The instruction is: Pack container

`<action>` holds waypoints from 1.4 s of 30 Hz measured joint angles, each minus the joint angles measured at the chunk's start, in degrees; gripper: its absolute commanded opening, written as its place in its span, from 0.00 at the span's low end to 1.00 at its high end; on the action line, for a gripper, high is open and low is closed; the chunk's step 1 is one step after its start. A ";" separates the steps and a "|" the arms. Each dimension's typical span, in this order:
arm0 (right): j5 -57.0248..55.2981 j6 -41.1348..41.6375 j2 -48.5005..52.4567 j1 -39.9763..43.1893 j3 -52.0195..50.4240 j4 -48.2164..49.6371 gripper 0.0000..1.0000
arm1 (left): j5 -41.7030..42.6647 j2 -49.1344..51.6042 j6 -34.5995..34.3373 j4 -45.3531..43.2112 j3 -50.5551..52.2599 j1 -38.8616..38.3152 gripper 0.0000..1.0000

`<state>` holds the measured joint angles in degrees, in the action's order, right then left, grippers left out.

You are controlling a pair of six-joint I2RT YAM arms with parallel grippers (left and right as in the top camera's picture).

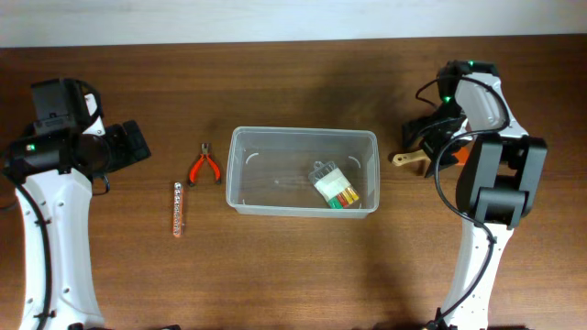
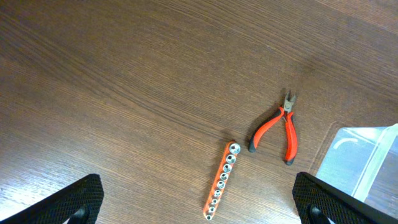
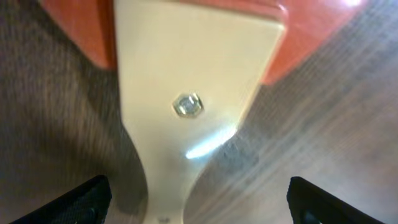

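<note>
My overhead camera looks straight down on the whole bench (image 1: 293,275). The left wrist camera looks down from well above the wood. It shares the pliers (image 2: 290,137), the socket rail (image 2: 221,181) and one corner of the container (image 2: 367,162) with the overhead. The right wrist camera sits very close over a cream handle (image 3: 186,93), which is blurred and fills my frame.

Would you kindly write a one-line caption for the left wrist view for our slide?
Left gripper open above the wooden table, with red pliers, a socket rail and the container's corner in view.
</note>
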<state>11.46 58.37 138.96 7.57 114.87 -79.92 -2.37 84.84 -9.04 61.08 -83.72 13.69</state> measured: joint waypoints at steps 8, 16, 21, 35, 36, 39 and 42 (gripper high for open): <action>0.22 -1.22 0.00 0.00 -0.13 4.63 0.91 | 0.50 0.00 0.00 0.04 0.00 0.00 0.99; 0.00 -1.75 0.00 0.00 -0.13 5.49 0.89 | 0.50 0.00 0.00 0.04 0.00 0.00 0.99; -0.22 -3.48 0.00 -0.07 -0.13 5.84 0.83 | 0.50 0.00 0.00 0.00 0.00 0.00 0.99; -1.46 -7.21 0.00 -2.34 -0.13 5.90 0.56 | 0.50 0.00 0.00 -0.02 0.00 0.00 0.99; -1.51 -7.19 0.00 -2.54 -0.13 5.90 0.55 | 0.50 0.00 0.00 -0.02 0.00 0.00 0.99; -1.51 -7.52 0.00 -2.82 -0.13 5.90 0.49 | 0.50 0.02 0.00 0.00 0.00 0.00 0.99; -1.49 -7.45 0.00 -2.82 -0.13 5.86 0.49 | 0.50 0.00 0.00 -0.02 0.00 0.00 0.99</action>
<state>9.98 50.92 138.96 4.75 114.74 -74.06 -1.87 84.84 -9.04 61.06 -83.72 13.69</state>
